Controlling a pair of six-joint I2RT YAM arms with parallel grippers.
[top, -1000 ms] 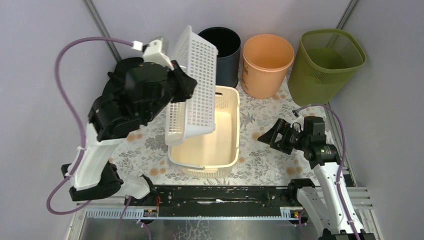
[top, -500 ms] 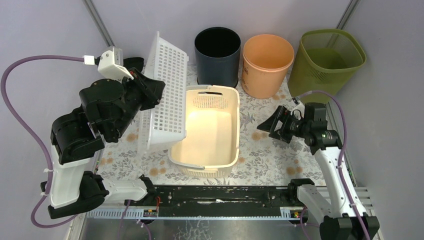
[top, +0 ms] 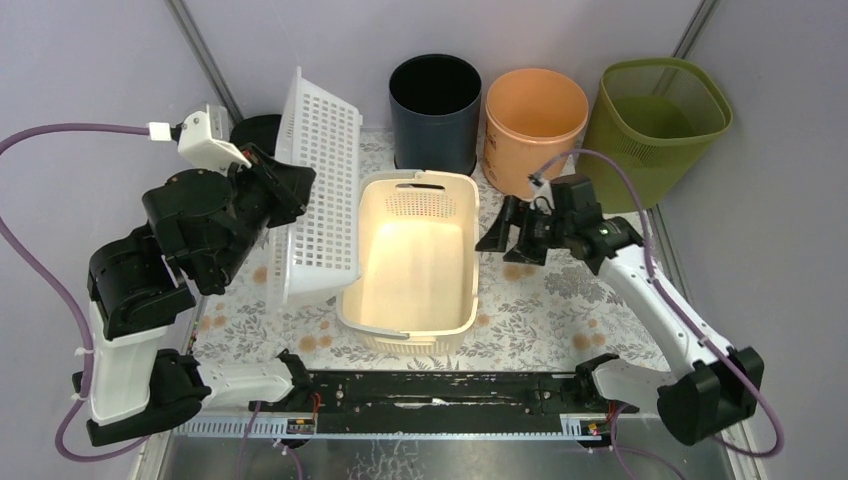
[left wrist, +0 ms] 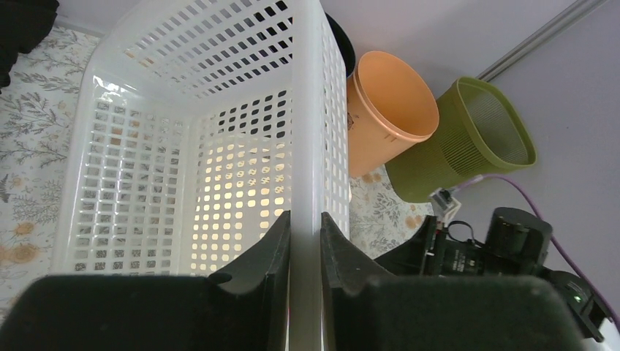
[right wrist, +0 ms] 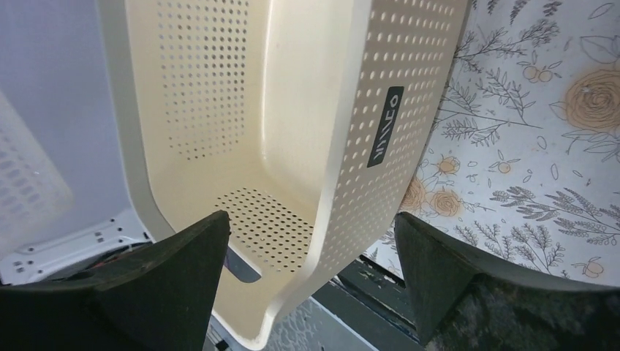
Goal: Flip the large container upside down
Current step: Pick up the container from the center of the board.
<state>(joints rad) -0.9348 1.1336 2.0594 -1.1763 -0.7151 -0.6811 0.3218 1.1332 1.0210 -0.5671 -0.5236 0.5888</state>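
The table [top: 560, 300], under a floral cloth, carries the tub [top: 420, 270] at its middle, upright with the open side up and nothing in it, so the turn has not yet begun. To its left the white lattice basket [top: 320, 200] is held tipped on its side, partly over the tub's left rim; whether the two touch I cannot tell. Three bins stand along the far edge, well clear. The left pincer [left wrist: 305, 241] is pressed together on a wall of the basket. The right pincer [right wrist: 308, 219] is spread wide just beside the tub's right wall, gripping nothing. The tub looks like thin perforated plastic: probably light, fairly stiff, with walls that may flex and a smooth skin that may slip. The rolled rim of the right long wall seems the best hold, one finger inside and one outside.
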